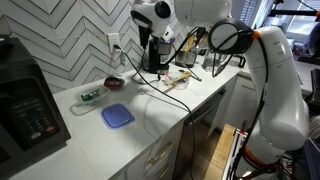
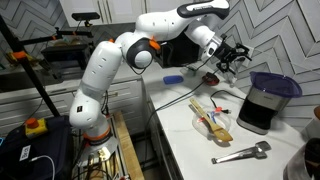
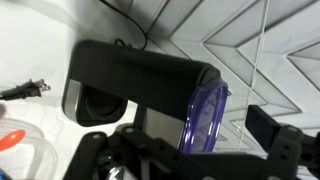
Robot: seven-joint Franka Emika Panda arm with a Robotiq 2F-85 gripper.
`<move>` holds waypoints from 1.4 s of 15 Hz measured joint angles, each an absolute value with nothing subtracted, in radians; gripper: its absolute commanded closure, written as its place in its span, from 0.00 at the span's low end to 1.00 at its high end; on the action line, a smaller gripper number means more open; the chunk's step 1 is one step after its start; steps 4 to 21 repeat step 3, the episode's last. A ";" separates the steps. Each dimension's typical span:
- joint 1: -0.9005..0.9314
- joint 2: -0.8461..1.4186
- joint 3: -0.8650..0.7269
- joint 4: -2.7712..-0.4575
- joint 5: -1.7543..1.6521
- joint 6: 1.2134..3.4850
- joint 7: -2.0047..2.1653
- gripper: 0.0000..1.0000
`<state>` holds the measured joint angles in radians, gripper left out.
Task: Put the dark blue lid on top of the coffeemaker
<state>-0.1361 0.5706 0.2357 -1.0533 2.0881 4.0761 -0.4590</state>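
The dark blue lid (image 2: 275, 84) rests on top of the coffeemaker (image 2: 258, 110), a small black machine on the white counter. In the wrist view the coffeemaker (image 3: 130, 85) appears turned on its side, with the glossy violet-blue lid (image 3: 203, 118) against its top end. My gripper (image 2: 232, 56) is open and empty. It hovers above the counter beside the coffeemaker, apart from the lid. Its dark fingers (image 3: 185, 150) frame the bottom of the wrist view with nothing between them.
A flat lighter blue lid (image 1: 117, 116) lies on the counter and also shows in an exterior view (image 2: 173, 78). A large black keypad appliance (image 1: 25, 105) stands at one end. Wooden utensils (image 2: 210, 120), a metal tool (image 2: 240, 153), a small bowl (image 1: 114, 82) and cables lie around.
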 measured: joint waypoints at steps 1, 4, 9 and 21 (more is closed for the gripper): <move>-0.133 0.560 0.263 -1.063 2.099 4.059 -0.484 0.00; -0.125 0.528 0.300 -1.097 2.100 4.004 -0.531 0.00; -0.125 0.528 0.300 -1.097 2.100 4.004 -0.531 0.00; -0.125 0.528 0.300 -1.097 2.100 4.004 -0.531 0.00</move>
